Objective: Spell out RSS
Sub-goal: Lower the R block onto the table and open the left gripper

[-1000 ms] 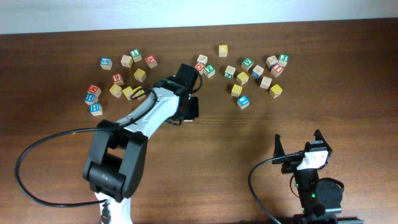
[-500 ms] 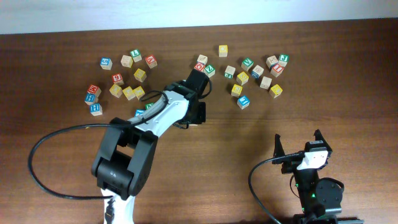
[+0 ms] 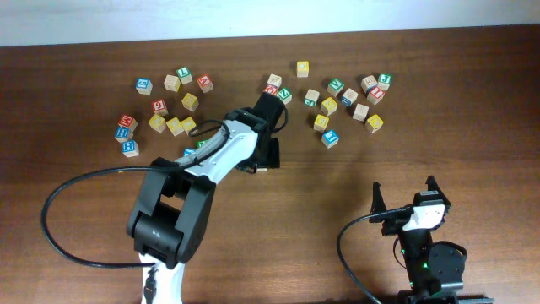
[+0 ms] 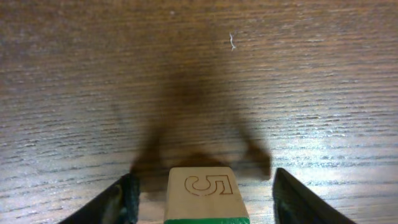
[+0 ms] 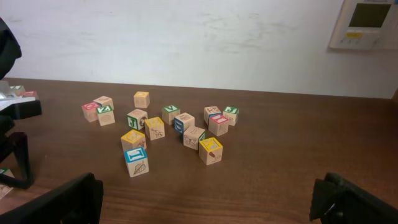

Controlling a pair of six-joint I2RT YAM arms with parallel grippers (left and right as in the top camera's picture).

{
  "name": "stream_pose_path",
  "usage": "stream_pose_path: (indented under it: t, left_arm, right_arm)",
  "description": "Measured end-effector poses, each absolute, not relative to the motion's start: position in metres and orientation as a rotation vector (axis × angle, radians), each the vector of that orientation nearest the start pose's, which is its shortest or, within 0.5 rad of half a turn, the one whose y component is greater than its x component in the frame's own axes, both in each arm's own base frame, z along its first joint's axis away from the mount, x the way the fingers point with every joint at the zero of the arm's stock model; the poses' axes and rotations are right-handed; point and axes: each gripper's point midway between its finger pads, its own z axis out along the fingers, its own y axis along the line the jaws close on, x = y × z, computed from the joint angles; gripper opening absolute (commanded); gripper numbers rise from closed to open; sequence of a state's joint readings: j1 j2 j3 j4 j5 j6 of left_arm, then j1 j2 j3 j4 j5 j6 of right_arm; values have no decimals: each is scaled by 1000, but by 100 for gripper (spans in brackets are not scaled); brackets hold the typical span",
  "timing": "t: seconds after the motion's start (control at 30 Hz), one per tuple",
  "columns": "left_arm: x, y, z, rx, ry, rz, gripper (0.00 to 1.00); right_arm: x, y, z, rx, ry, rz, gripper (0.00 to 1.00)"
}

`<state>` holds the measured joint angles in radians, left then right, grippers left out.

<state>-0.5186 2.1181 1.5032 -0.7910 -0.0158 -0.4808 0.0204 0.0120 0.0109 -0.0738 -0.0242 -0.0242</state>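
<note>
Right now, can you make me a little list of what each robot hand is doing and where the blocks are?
left gripper: open, a finger on each side of one block, gaps on both sides
block: seems to rest on the table; wood top with a curly carved mark, green edge
right gripper: open, empty, away from the blocks
other blocks: scattered in two bunches along the far side

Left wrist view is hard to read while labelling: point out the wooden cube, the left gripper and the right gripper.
wooden cube [image 4: 208,190]: left wrist view, carved face.
left gripper [image 4: 204,179]: left wrist view, midway between fingertips.
right gripper [image 3: 405,192]: overhead view, midway between fingertips.
</note>
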Motion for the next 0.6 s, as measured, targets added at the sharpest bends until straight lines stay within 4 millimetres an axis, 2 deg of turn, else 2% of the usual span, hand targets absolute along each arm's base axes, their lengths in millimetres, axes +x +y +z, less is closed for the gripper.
stream_pose_path:
  t: [0.17, 0.3, 0.4, 0.47, 0.53, 0.6]
  left_arm:
    - [378, -213, 14, 51, 2998, -90, 68]
    - [384, -215, 37, 49, 2998, -89, 69]
    - [397, -217, 70, 31, 2976, -105, 71]
    - [415, -214, 102, -5, 2927, -138, 73]
    - [427, -203, 126, -53, 2894, -154, 75]
    - [440, -180, 147, -132, 2866, -163, 78]
  right_arm:
    - [246, 9, 158, -55, 1645, 18, 98]
    - [246, 9, 158, -55, 1645, 18, 98]
    - [246, 9, 158, -55, 1645, 18, 99]
    - [246, 9, 158, -55, 1645, 18, 98]
    - [246, 9, 158, -55, 1645, 18, 98]
    - [246, 9, 158, -55, 1645, 18, 98]
